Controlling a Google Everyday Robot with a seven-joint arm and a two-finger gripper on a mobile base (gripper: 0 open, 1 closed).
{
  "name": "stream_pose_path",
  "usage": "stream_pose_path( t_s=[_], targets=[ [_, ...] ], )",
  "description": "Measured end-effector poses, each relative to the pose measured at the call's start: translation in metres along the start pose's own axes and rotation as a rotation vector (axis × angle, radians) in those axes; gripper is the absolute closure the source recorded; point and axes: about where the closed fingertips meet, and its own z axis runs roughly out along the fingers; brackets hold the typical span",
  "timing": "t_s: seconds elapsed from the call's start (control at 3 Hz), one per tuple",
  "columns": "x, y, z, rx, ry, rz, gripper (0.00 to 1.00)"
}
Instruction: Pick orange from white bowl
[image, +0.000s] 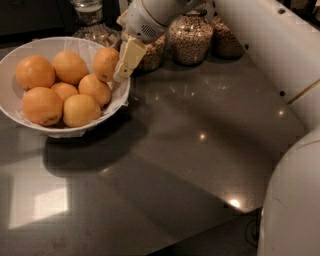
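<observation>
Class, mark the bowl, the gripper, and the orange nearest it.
bowl (35, 47): camera view, bare back wall.
gripper (125, 62): camera view, cream tip over the bowl's rim.
orange (105, 62): camera view, middle of skin.

Dim, warm light fell from above. The large round white bowl (45, 45) threw a soft shadow nearward onto the glossy dark grey countertop (200, 165), which carried small glints. The cream two-finger gripper (123, 69) at the bowl's right rim was brightly lit.
</observation>
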Motion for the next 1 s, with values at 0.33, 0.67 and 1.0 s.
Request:
stream_pose_path(
  t_s=[0.33, 0.67, 1.0],
  targets=[
    [0.000, 0.004, 0.008, -0.026, -0.006, 0.010, 0.08],
    [-0.001, 0.008, 0.016, -0.054, -0.013, 0.014, 0.15],
    [-0.002, 0.011, 0.024, -0.079, -0.017, 0.014, 0.15]
  ],
)
